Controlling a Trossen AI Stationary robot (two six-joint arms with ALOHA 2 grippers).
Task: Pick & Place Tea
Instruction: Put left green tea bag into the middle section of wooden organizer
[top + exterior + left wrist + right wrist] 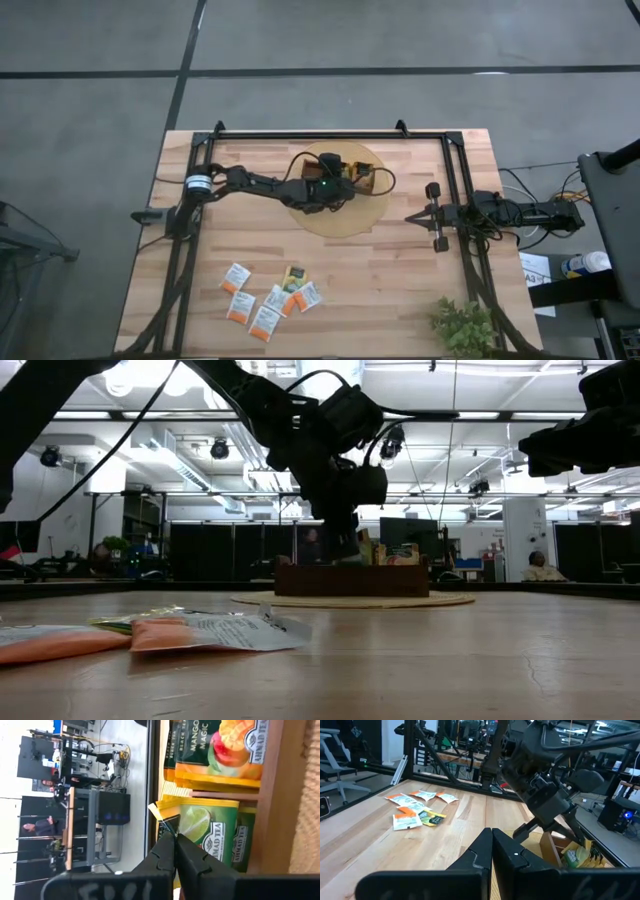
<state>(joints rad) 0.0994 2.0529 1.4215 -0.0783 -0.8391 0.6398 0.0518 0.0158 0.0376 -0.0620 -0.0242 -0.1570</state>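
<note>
My left gripper (338, 183) (174, 835) reaches over the brown wooden tray (362, 176) (350, 580) and is shut on a yellow-green tea packet (205, 827) that stands in a compartment next to other packets. Orange mango packets (220, 750) fill the neighbouring compartment. Several white-and-orange and yellow-green packets (268, 296) (190, 630) (417, 810) lie flat on the table near its near edge. My right gripper (436, 216) (492, 836) waits shut above the table's right side, touching nothing. My left gripper pinches the yellow-green packet by its upper edge (169, 822), between the two fingertips (165, 845). The fingers come down from above into the tray. The packet stands upright in the compartment, its lower part among the other packets.
The tray sits on a round tan mat (340, 222) (440, 600) at the table's middle. A black frame (330, 134) runs along the far edge and both sides. A small green plant (462, 325) stands at the near right corner. Bare wood lies between mat and loose packets.
</note>
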